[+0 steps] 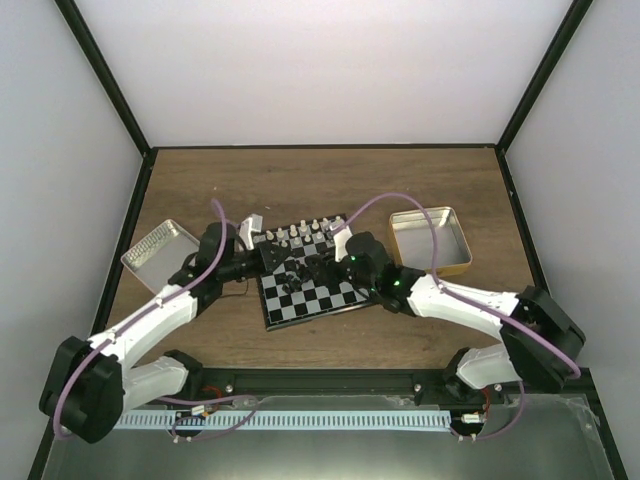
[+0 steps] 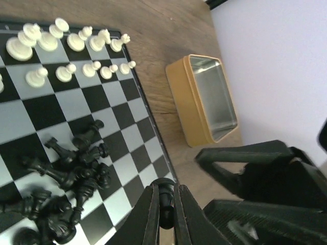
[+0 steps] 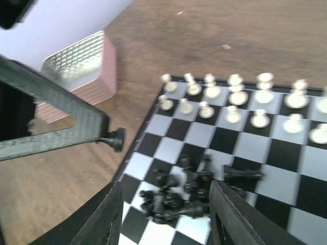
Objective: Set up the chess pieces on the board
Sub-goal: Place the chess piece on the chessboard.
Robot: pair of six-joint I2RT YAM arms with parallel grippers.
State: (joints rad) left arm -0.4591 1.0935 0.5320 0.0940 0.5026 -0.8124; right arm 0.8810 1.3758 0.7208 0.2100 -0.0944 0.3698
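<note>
The board (image 1: 322, 300) lies mid-table, with white pieces (image 1: 300, 232) standing in its two far rows. Several black chess pieces (image 2: 69, 176) lie toppled in a heap on its squares. My left gripper (image 2: 165, 190) is shut on one black chess piece (image 2: 165, 214) and holds it over the board's left half. In the right wrist view that same piece (image 3: 115, 139) sticks out from the left fingers. My right gripper (image 3: 166, 217) is open high over the black heap (image 3: 189, 196), with nothing between its fingers.
A silver tin (image 1: 158, 250) sits left of the board and a gold tin (image 1: 430, 240) to its right. Both grippers crowd the board's middle, only a short gap apart. Bare wood lies beyond the far rows, and white walls close in the table.
</note>
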